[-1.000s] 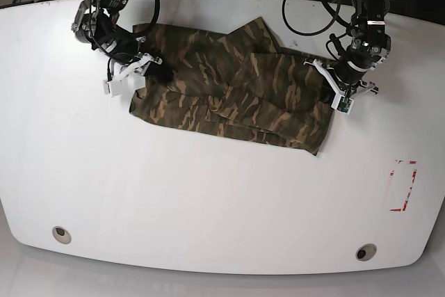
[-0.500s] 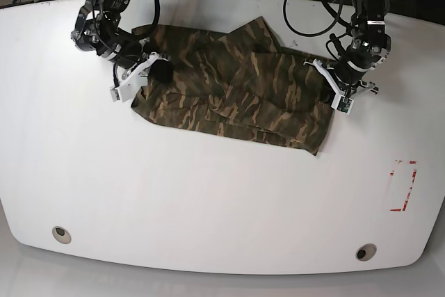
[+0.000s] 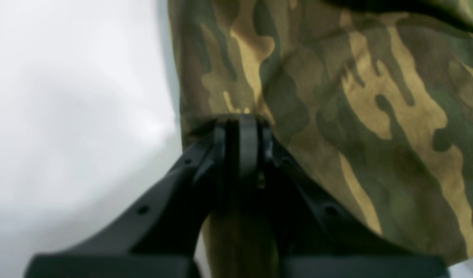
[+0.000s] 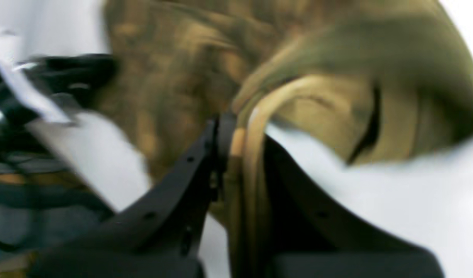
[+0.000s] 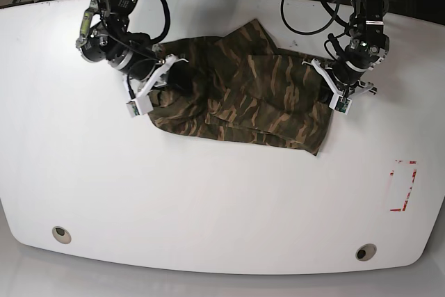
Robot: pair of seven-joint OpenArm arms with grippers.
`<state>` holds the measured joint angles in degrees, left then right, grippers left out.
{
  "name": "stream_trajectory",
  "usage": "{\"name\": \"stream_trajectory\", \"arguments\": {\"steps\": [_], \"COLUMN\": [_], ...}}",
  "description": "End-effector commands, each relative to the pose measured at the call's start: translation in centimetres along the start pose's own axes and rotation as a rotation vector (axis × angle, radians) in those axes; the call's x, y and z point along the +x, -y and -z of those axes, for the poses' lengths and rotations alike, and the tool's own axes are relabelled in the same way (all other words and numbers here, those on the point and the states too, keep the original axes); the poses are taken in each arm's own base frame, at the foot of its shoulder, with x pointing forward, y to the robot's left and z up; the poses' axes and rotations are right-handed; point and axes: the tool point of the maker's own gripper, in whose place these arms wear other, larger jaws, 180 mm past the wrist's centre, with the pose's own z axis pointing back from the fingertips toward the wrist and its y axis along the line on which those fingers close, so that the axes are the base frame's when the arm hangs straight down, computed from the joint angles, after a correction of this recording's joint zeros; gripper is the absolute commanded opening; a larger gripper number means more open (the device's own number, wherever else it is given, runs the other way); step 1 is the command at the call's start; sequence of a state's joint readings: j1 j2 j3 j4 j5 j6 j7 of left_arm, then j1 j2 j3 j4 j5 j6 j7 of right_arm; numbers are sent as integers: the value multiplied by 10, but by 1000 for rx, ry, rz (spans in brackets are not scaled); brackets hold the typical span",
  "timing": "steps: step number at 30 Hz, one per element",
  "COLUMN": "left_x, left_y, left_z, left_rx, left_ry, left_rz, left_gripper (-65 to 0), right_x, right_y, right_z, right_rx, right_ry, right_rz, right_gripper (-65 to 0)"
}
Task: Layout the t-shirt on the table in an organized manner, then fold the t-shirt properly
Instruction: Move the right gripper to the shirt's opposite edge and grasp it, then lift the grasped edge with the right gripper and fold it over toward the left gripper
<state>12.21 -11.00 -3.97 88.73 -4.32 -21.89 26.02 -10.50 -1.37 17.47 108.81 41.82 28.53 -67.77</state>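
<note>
Soft, rumpled camouflage t-shirt (image 5: 243,92) sits upper centre on the glossy white table (image 5: 208,199). Right gripper (image 5: 169,74) and left gripper (image 5: 327,88) each pinch its edges; bare tabletop below.

White glossy table (image 5: 208,199) with rounded corners fills the base view. On it lies the camo t-shirt (image 5: 243,99), bunched toward the far edge, near the middle. Two round grommet holes sit near the front edge, one at each corner (image 5: 61,234) (image 5: 365,252). A red-marked rectangle (image 5: 403,186) shows at one side, well apart from the shirt.
</note>
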Motion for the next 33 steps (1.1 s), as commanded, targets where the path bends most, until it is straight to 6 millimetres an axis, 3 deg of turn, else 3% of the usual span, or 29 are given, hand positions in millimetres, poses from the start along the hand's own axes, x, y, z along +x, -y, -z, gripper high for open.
{"name": "stream_trajectory", "arguments": {"steps": [1,9,12,20,33], "left_x": [-22,-21,-20,-21,-22], "left_y": [9,40,42,46,45], "left_z": [1,6,6,7,7], "left_rx": [-22,-97,-100,-110,-108], "left_ry": [-105,-109,-107,-108,-110], "left_rz": [35,82,83,86,82], "left_gripper": [-623,-623,-623,-623,-623], "right_x": [20,39,31,37,34], "right_y": [-38,-108,-118,-138,-153], "right_z": [13,42,53,72,103], "right_rx": [113,294,312,339,406], "right_ry": [65,82,36,9,-39], "right_rz": [-29,-88,-117,-207,-213], "right_gripper": [-650,-650,-650,-650,-650]}}
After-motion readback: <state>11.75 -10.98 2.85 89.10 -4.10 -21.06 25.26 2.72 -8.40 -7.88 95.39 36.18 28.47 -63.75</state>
